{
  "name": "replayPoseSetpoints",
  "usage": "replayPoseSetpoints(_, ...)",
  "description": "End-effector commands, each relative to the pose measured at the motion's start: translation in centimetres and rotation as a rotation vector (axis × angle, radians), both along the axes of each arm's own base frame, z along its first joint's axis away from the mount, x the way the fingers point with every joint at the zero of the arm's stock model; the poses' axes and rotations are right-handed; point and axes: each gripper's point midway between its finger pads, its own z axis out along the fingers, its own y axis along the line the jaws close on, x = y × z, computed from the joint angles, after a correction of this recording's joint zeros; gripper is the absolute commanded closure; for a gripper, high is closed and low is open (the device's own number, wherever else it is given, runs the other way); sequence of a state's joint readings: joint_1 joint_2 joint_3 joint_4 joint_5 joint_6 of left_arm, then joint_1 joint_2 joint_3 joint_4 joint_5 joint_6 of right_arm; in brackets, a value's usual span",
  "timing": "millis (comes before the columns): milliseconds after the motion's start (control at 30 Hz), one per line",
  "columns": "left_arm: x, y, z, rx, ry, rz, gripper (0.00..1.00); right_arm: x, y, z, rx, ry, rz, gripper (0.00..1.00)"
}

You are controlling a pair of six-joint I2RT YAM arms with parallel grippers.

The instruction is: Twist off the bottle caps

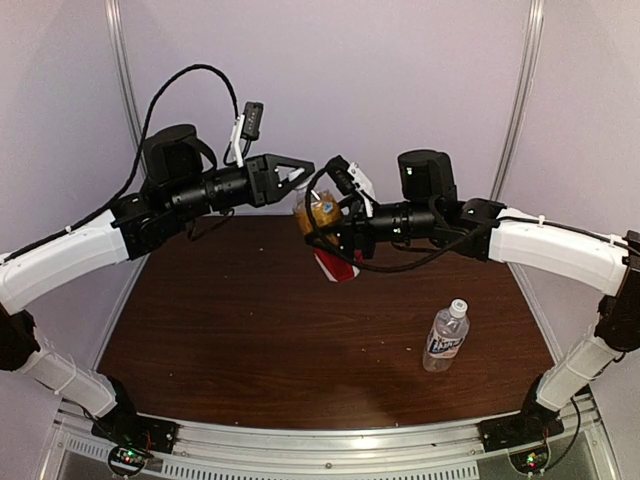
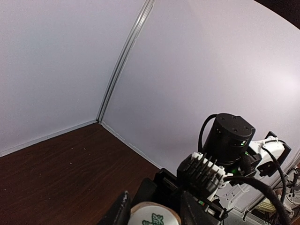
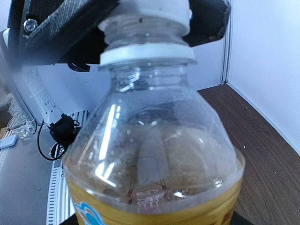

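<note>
Above the brown desk (image 1: 250, 330) our right pincer (image 1: 335, 232) grips the amber bottle (image 1: 322, 212), our left pincer (image 1: 303, 172) clamps its white cap (image 3: 145, 9), not yet off; the clear bottle (image 1: 446, 340) waits capped.

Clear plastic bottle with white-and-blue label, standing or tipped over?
Upright: the clear plastic bottle stands on the brown wooden table, round white cap uppermost.

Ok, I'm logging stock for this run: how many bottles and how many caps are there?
Bottles: 2, the amber bottle and the clear bottle
Caps: 2, the amber bottle's cap and the clear bottle's cap
Total: 4
</note>
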State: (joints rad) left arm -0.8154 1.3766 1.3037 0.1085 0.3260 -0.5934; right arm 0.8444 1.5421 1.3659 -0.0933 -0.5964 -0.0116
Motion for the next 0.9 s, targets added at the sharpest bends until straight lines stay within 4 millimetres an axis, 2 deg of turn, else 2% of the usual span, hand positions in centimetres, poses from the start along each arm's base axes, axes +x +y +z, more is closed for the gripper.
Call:
replayPoseSetpoints(0, -0.69, 0.05, 1.38, -0.036, -0.065, -0.02, 0.6, -0.09, -0.73, 1.84, 0.045, -0.039, -0.017, 0.36)
replayPoseSetpoints(267, -0.9, -0.32, 1.21, -0.029, -0.075, -0.048, 0.53, -0.57, -0.65, 1.7, 0.047, -0.031, 0.009, 0.37)
replayPoseSetpoints(500, -0.87, -0.37, 1.09, -0.024, -0.075, -0.049, 0.52, -0.91, -0.84, 1.76, 0.05, -0.034, 0.018, 0.36)
replayPoseSetpoints(867, -0.9, -0.47, 0.86, -0.018, -0.073, -0.057, 0.6, -0.96, -0.86, 1.73, 0.049, -0.036, 0.02, 0.36)
